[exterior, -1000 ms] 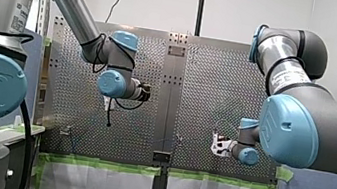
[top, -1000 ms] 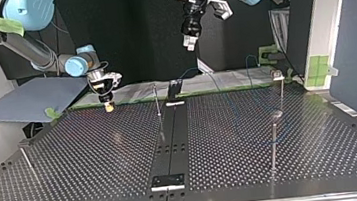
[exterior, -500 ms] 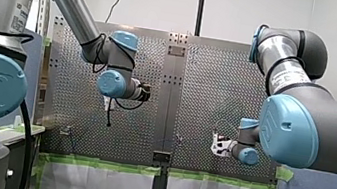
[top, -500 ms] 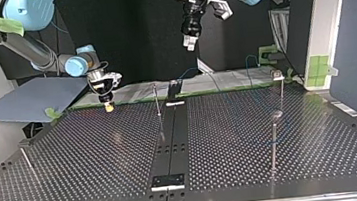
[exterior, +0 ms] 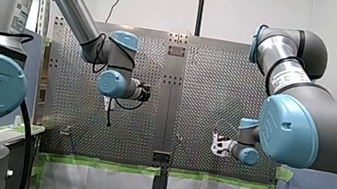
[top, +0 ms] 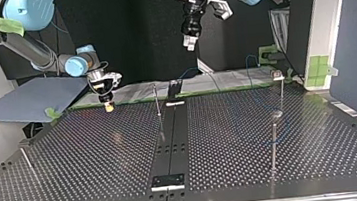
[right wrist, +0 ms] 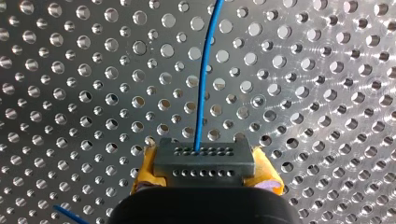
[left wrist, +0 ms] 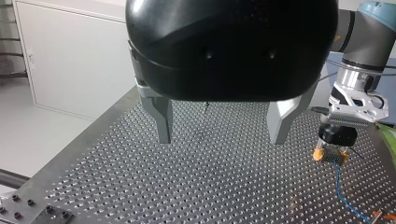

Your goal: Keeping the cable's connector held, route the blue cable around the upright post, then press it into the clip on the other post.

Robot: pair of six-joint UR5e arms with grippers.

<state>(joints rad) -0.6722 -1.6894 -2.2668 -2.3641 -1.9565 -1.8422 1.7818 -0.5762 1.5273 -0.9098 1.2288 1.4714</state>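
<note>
Between my right tool's (right wrist: 204, 173) pads (right wrist: 145, 168), the connector (right wrist: 204, 159); blue cable (right wrist: 201, 84) ahead.

Nothing visibly changed over the last second: my left gripper (top: 189, 41) and my right gripper (top: 109, 106) did not move in either wide view, and the connector (right wrist: 204, 161) and blue cable (right wrist: 201, 93) lay just as before.

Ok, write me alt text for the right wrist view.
My right hand, with yellow pads, grips a dark grey rectangular connector that has two rows of small holes. A thin blue cable comes out of the connector and runs straight ahead of the hand over the perforated metal table.
</note>
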